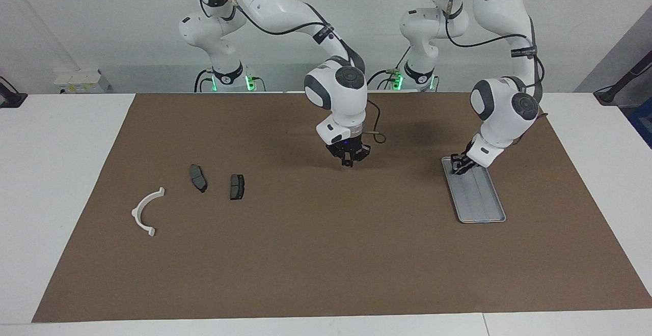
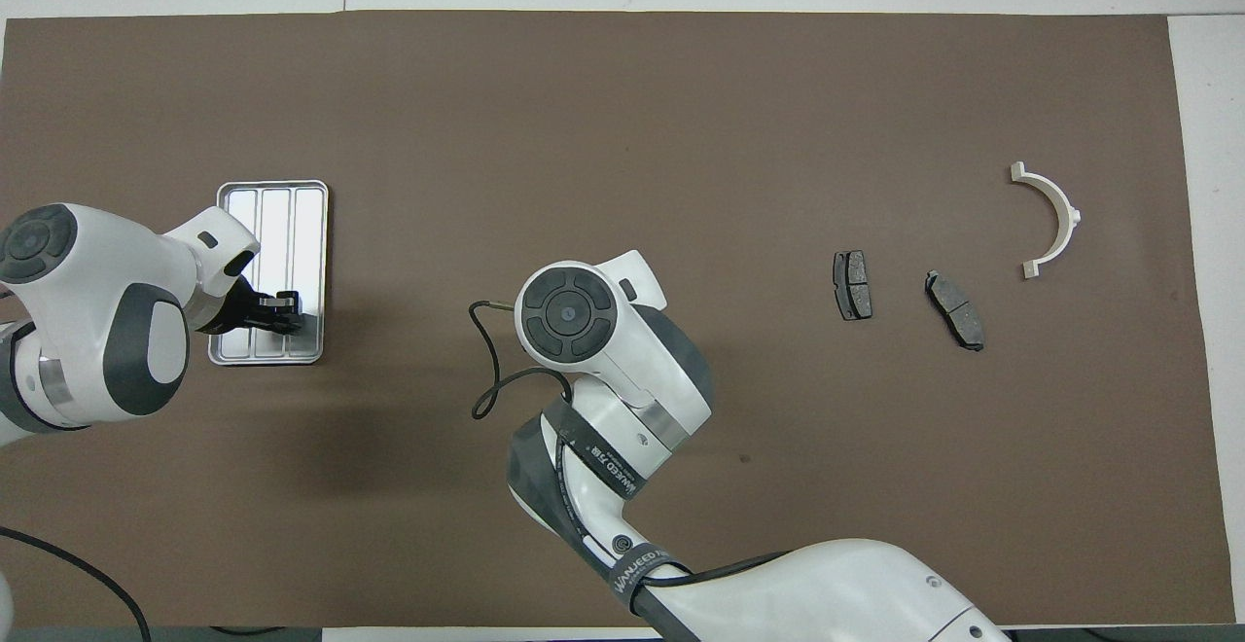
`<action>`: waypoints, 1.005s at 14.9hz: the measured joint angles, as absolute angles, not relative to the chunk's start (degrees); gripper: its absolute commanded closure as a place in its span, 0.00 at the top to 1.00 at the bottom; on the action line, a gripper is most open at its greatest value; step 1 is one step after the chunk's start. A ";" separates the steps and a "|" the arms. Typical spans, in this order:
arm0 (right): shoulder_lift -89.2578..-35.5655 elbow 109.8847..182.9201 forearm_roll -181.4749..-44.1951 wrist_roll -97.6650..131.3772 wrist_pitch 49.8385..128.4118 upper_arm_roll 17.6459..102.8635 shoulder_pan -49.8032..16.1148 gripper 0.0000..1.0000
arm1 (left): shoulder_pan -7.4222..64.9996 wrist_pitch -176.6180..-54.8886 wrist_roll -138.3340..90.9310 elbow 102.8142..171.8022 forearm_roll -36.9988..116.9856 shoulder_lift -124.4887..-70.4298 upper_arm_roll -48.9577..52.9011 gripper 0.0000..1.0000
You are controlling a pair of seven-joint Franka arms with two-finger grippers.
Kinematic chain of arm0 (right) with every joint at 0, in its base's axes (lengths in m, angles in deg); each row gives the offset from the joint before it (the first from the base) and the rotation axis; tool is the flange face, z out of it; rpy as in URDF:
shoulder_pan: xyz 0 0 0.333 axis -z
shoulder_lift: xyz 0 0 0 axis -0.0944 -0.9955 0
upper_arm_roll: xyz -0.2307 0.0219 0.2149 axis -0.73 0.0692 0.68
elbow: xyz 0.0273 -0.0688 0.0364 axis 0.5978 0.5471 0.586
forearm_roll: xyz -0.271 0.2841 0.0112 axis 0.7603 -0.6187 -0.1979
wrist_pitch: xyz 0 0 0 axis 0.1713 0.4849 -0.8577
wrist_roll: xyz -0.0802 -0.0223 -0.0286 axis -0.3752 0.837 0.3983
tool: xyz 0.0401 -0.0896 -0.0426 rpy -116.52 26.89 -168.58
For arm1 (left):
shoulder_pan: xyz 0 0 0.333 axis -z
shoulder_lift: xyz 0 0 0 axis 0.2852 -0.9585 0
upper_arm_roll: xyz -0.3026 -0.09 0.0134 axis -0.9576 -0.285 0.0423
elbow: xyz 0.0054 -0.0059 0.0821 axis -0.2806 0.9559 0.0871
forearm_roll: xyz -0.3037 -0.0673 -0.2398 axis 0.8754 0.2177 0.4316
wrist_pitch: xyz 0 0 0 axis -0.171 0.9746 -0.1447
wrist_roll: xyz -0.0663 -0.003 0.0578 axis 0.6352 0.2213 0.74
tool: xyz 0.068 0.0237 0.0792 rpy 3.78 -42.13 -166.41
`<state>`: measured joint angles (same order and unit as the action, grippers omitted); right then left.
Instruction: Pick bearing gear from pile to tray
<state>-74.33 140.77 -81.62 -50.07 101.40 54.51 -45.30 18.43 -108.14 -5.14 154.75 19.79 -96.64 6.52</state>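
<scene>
The right claw hangs in the air over the bare middle of the brown mat that covers most of the white tabletop. It points straight down and its tips are drawn together, narrow. In the overhead view the arm's own wrist hides it.

The pile lies well apart from this claw, toward the right arm's end of the tabletop. It shows as three loose parts flat on the mat. Two dark grey brake pads sit near each other but not touching. The white half-ring bracket lies past them, closer to the mat's edge and a little farther from the robots.

The silver-grey tray rests on the mat toward the left arm's end, its long side running away from the robots. The left claw is low over the tray's end nearer to the robots, pointing almost straight down. From overhead it covers the ribbed floor beside that near rim. This claw is partly open, but I cannot tell whether it carries a part.
</scene>
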 measured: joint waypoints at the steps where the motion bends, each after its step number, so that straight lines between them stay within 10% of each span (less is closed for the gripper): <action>1: -74.63 141.07 -81.62 -50.07 101.88 54.50 -45.30 0.00 | 18.44 -108.16 -5.14 154.76 19.79 -96.64 6.51 1.00; 3: -75.33 141.43 -81.62 -50.07 103.11 54.49 -45.30 0.07 | 18.44 -108.16 -5.14 154.75 19.79 -96.63 6.50 1.00; 4: -75.64 141.48 -81.62 -50.07 103.39 54.48 -45.30 0.49 | 18.45 -108.16 -5.14 154.65 19.79 -96.62 6.49 1.00; 6: -75.85 141.49 -81.62 -50.07 103.37 54.44 -45.27 0.87 | 18.47 -107.76 -5.14 153.38 19.79 -96.47 6.44 1.00; 15: -73.81 136.09 -81.56 -44.23 96.74 53.78 -38.92 0.98 | 29.43 -100.29 -24.79 144.83 19.98 -95.60 5.52 1.00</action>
